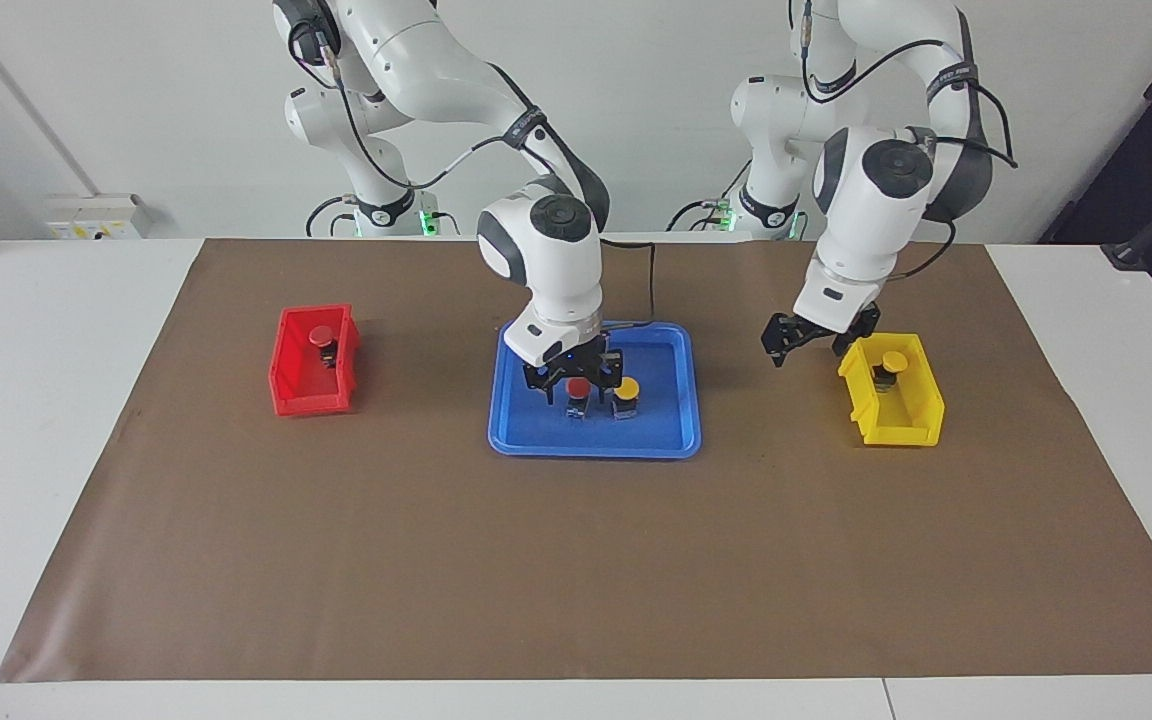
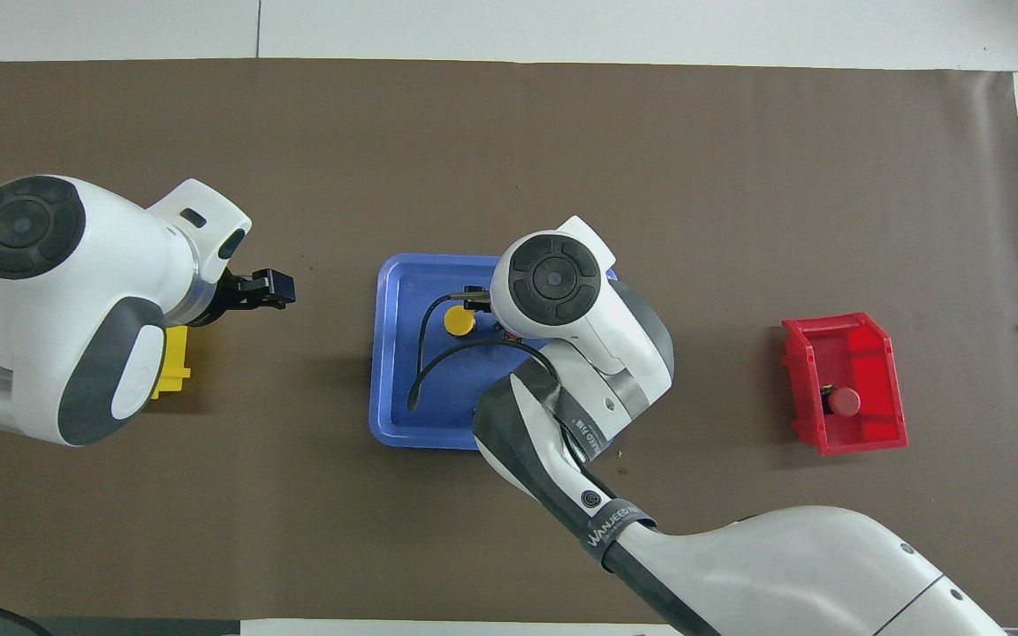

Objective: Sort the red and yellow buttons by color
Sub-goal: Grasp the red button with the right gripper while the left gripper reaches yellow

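Note:
In the blue tray (image 1: 586, 445) a red button (image 1: 577, 387) and a yellow button (image 1: 626, 388) stand side by side. My right gripper (image 1: 576, 383) is lowered over the red one, open, with a finger on each side of its cap. From overhead the right wrist hides that button, and only the yellow button (image 2: 459, 321) shows. One red button (image 1: 322, 337) sits in the red bin (image 1: 296, 400), and one yellow button (image 1: 894, 361) in the yellow bin (image 1: 901, 430). My left gripper (image 1: 806, 345) hangs open and empty over the mat, between the tray and the yellow bin.
A brown mat covers the table. The red bin (image 2: 862, 437) stands toward the right arm's end and the yellow bin (image 2: 173, 371) toward the left arm's end, with the blue tray (image 2: 394, 389) between them. A black cable loops over the tray.

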